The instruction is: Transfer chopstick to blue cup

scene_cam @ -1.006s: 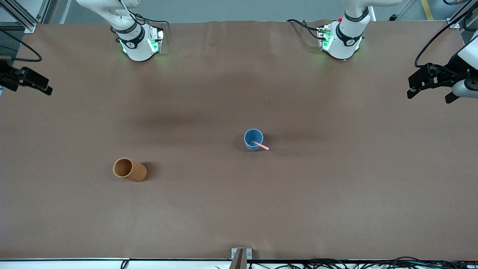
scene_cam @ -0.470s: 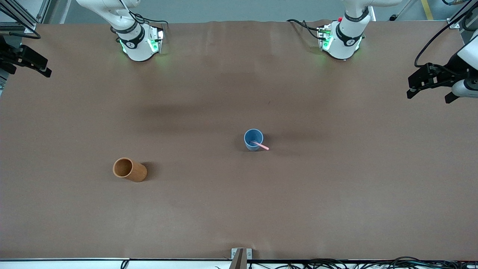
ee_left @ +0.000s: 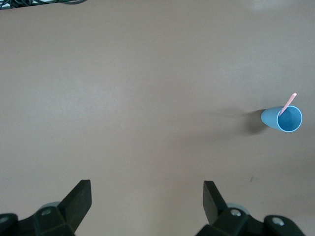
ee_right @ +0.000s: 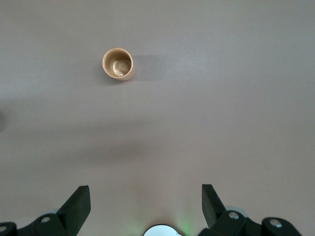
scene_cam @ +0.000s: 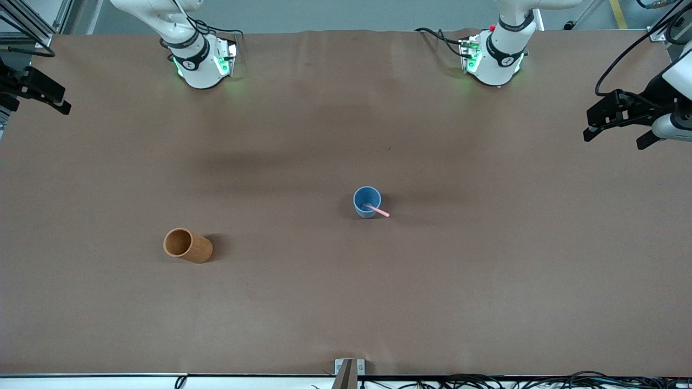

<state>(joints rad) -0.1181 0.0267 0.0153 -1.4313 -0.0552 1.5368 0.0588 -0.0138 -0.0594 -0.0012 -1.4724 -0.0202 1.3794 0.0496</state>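
Observation:
The blue cup (scene_cam: 367, 201) stands upright near the table's middle. The pale pink chopstick (scene_cam: 378, 210) stands in it, its upper end leaning out over the rim toward the left arm's end. The left wrist view shows the same blue cup (ee_left: 283, 119) with the chopstick (ee_left: 289, 102) slanting out of its mouth. My left gripper (scene_cam: 613, 135) hangs open and empty over the left arm's end of the table; between its fingertips (ee_left: 146, 189) lies only bare table. My right gripper (scene_cam: 32, 97) hangs open and empty over the right arm's end, its fingertips (ee_right: 146, 192) wide apart.
An orange-brown cup (scene_cam: 187, 245) stands toward the right arm's end, nearer the front camera than the blue cup; the right wrist view shows it (ee_right: 118, 64) with nothing in it. The two arm bases (scene_cam: 201, 59) (scene_cam: 494, 56) stand along the table's back edge.
My right gripper has drawn back toward the bases' edge of the table. The left gripper has shifted slightly. The cups and the chopstick have not moved.

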